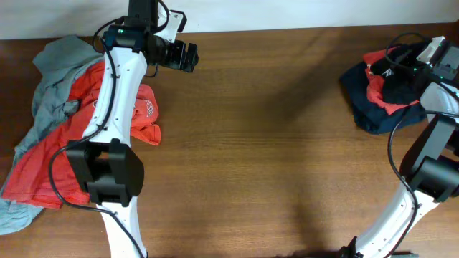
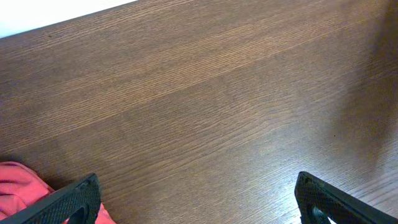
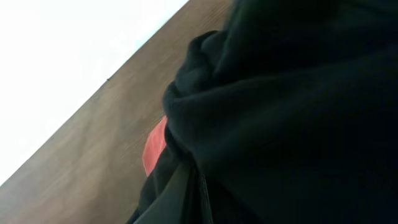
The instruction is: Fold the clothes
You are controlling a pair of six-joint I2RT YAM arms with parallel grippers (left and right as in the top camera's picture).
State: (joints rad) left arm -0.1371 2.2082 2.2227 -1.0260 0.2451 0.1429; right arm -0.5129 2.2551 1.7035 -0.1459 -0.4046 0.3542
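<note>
Clothes (image 1: 72, 122) in two heaps; left pincer (image 2: 199, 202) fully open, empty, above worktop (image 2: 205, 99); right pincer (image 1: 393, 66) closed, buried in black shirt (image 3: 261, 124).

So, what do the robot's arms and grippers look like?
The left arm and right arm are slim white links joined by boxy black housings, with thin black cables looping alongside. A small green light shows near the left wrist. The left gripper has black fingers with a finely textured surface.
</note>
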